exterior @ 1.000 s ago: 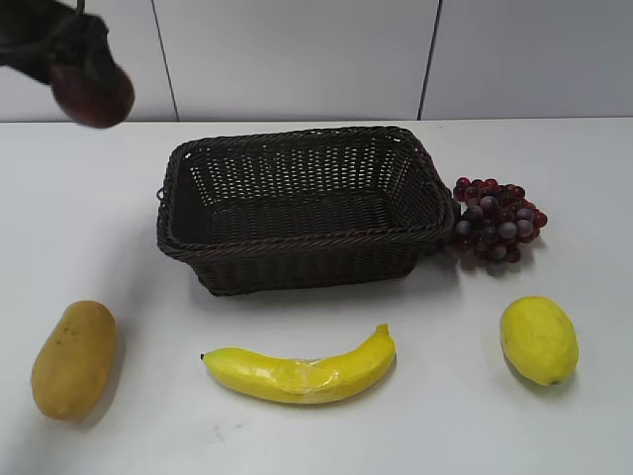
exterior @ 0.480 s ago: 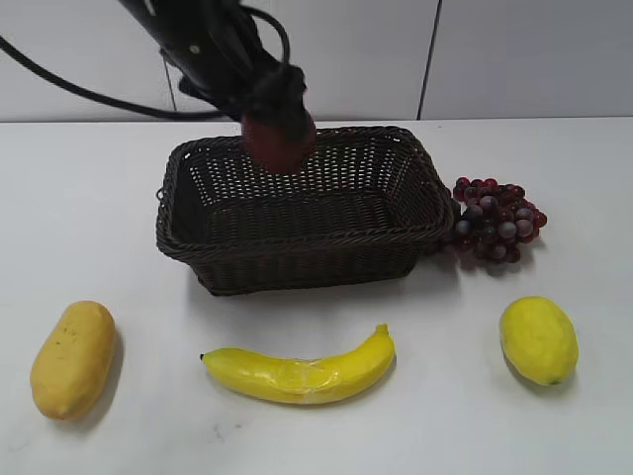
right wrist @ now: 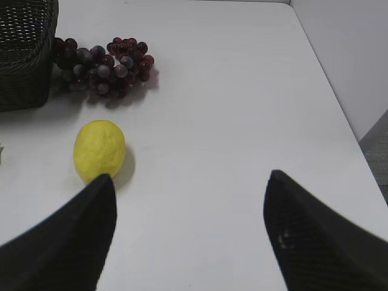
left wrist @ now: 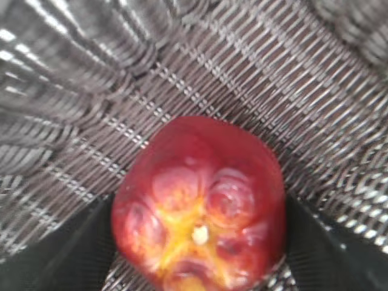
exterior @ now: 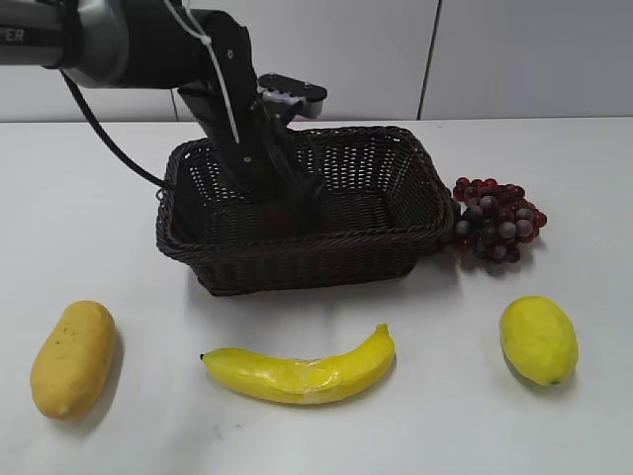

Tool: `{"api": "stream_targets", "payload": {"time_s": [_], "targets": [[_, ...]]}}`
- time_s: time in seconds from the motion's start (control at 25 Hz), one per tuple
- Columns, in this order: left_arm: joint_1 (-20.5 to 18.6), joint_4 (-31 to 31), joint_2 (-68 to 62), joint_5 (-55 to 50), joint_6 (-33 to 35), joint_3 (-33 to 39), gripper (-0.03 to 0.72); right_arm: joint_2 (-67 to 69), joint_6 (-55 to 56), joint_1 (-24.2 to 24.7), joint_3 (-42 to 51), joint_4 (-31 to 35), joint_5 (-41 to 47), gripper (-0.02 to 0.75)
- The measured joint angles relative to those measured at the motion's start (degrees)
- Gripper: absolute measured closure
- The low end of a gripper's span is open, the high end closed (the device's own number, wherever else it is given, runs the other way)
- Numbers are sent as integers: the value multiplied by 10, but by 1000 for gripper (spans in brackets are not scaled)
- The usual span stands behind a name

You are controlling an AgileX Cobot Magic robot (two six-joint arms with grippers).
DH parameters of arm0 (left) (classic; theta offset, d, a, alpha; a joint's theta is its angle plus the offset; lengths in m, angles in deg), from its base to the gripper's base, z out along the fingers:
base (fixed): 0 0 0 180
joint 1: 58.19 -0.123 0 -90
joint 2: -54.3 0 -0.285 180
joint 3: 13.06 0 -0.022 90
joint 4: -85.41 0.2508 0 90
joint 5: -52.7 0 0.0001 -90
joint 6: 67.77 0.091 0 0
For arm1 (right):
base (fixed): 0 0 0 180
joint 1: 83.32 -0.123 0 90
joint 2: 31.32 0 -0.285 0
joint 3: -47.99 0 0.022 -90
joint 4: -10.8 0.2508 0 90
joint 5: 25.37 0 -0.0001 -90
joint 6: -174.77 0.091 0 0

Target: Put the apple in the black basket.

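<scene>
The dark red apple (left wrist: 200,206) fills the left wrist view, its orange-yellow dimple facing the camera, on the woven floor of the black basket (left wrist: 254,73). Black fingers (left wrist: 66,254) stand open on both of its sides. In the exterior view my left gripper (exterior: 289,210) reaches down inside the black basket (exterior: 297,252), open around the apple (exterior: 280,221), which shows only as a dim red patch behind the arm. My right gripper (right wrist: 191,230) is open and empty above bare table; it is out of the exterior view.
Purple-red grapes (exterior: 497,233) lie against the basket's right side. A lemon (exterior: 538,339) is at front right, a banana (exterior: 302,371) in front of the basket, and a yellow-brown mango (exterior: 73,358) at front left. The right wrist view shows the lemon (right wrist: 99,150), the grapes (right wrist: 100,66) and the table's right edge.
My left arm has carried the apple from the far left, over the basket's back rim, and down into the basket. The other fruit has not moved.
</scene>
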Motion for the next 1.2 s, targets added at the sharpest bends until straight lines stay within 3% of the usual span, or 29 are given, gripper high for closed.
{"api": "stream_targets", "payload": {"time_s": [0.2, 0.52, 0.84, 1.0, 1.2], "targets": [[0, 0, 1, 17, 0, -1, 2, 0, 0, 0, 0, 0, 0, 167], [-1, 24, 68, 8, 0, -26, -4, 0, 0, 0, 0, 0, 0, 167], [-4, 87, 176, -131, -14, -109, -3, 0, 0, 0, 0, 0, 0, 167], [-40, 110, 231, -196, -32, -113, 2, 0, 0, 0, 0, 0, 0, 167], [-134, 119, 287, -238, -63, -112, 13, 0, 0, 0, 0, 0, 0, 167]]}}
